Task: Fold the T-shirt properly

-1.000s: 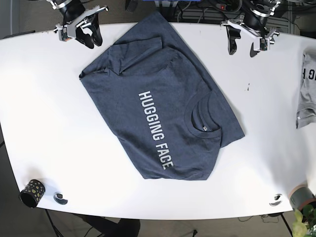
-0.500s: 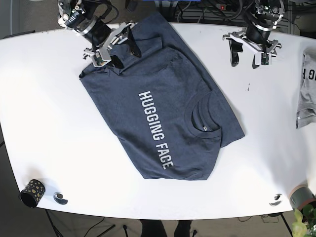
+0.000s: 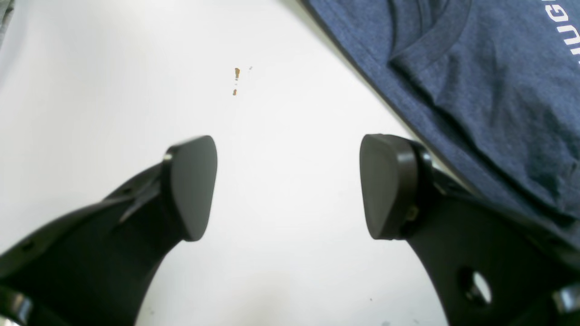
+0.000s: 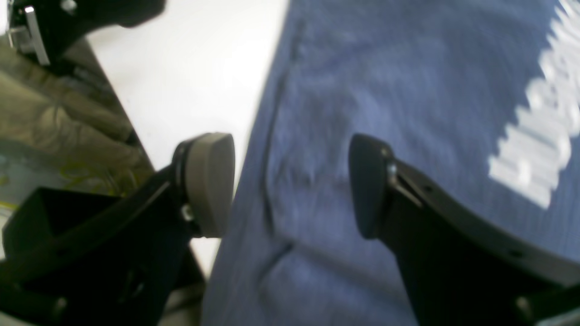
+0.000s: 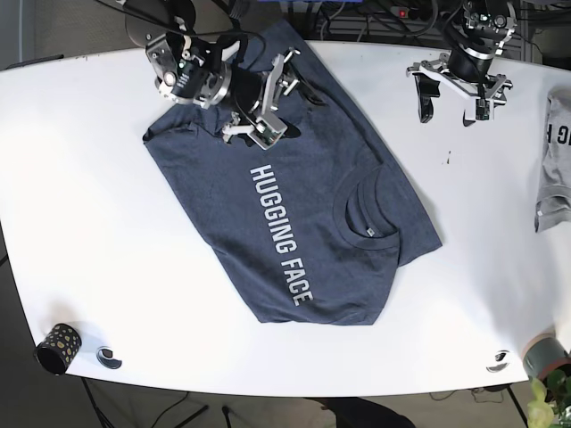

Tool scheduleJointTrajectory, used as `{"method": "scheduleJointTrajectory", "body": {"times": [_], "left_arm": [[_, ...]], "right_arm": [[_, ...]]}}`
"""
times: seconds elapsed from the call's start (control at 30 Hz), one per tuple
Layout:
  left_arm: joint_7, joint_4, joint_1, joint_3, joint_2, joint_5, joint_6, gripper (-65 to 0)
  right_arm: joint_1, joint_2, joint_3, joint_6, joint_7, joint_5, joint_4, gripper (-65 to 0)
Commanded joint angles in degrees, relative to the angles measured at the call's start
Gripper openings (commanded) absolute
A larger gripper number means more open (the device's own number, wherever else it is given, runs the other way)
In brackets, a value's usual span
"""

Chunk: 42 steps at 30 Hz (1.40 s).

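Navy T-shirt (image 5: 294,205) is lying diagonally across the white desk (image 5: 80,223), lettering running near-to-far. Right gripper (image 5: 268,98) is hovering over its far sleeve area, jaws spread and empty, nearer than left gripper (image 5: 451,85), also spread, beside the cloth.

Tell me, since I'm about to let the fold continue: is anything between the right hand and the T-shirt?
Nothing visible. The right hand hangs open directly over the navy T-shirt, with only bare fabric showing between its fingers in the right wrist view.
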<state>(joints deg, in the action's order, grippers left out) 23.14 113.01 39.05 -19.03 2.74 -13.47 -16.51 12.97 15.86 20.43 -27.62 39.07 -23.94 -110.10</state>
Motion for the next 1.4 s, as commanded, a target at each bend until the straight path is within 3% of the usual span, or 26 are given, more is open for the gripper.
{"method": "scheduleJointTrajectory", "body": {"times": [0.0, 0.1, 0.37, 0.63, 0.77, 1.1, 1.37], "left_arm": [[-1.29, 0.97, 0.12, -0.18, 0.29, -0.46, -0.15, -19.2], [-1.29, 0.88, 0.12, -0.18, 0.29, -0.46, -0.15, -19.2], [-1.29, 0.88, 0.38, -0.27, 0.29, -0.37, -0.15, -19.2], [-1.20, 0.79, 0.38, -0.09, 0.20, -0.37, -0.15, -19.2], [-1.20, 0.53, 0.38, 0.08, 0.03, -0.37, -0.15, -19.2], [-1.20, -0.97, 0.38, 0.17, -0.15, -0.37, -0.15, -19.2], [-1.20, -1.06, 0.47, 0.17, -0.15, -0.37, -0.15, -19.2]], "right_arm": [[-3.52, 0.01, 1.95, -0.12, -1.14, -0.72, 1.84, -26.6], [-8.36, -0.25, 5.20, -0.12, -1.14, -0.72, 5.53, -26.6], [-19.87, -5.18, 12.23, -0.12, -1.22, -0.63, 18.90, -27.0], [-27.87, -11.33, 13.38, -0.21, -1.31, -0.63, 29.71, -27.0], [-29.54, -12.91, 13.55, -0.21, -1.31, -0.10, 32.35, -27.0], [-28.14, -16.96, 17.42, -0.30, -5.88, 17.13, 36.48, -27.1], [-26.55, -16.87, 17.33, -0.12, -9.84, 18.27, 36.74, -28.1]]}}
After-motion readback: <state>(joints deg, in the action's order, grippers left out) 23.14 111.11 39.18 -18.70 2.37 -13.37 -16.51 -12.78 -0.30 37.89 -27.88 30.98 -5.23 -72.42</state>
